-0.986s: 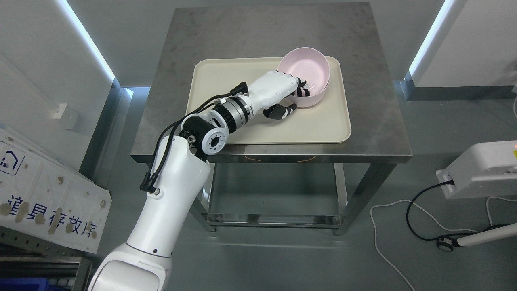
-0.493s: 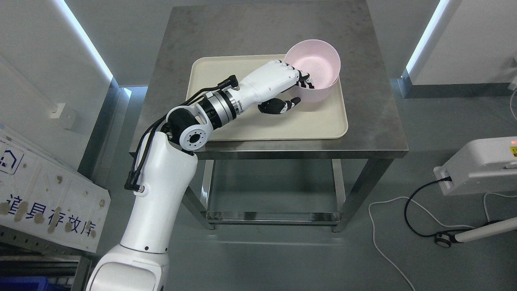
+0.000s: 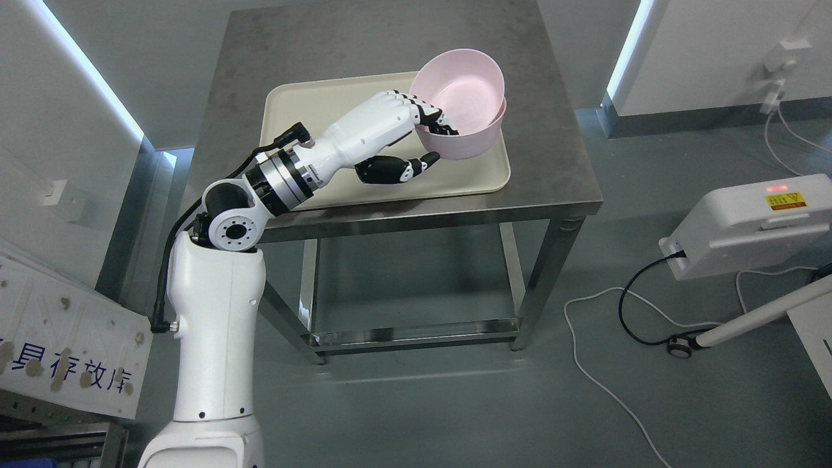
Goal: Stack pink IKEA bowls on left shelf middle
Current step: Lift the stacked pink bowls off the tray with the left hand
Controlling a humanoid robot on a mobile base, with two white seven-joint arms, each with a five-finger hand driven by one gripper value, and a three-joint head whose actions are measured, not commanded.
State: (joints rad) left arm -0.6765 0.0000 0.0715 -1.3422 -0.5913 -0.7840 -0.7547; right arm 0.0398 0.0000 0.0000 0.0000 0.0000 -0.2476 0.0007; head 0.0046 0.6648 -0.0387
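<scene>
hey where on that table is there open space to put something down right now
Bare steel runs along the table's far end behind the cream tray, and in a strip down its right side past the tray's edge. On the tray, the far-left part is bare. The tray's right end is crowded: the left hand grips the pink bowls there, with its forearm crossing the tray's near-left part.
</scene>
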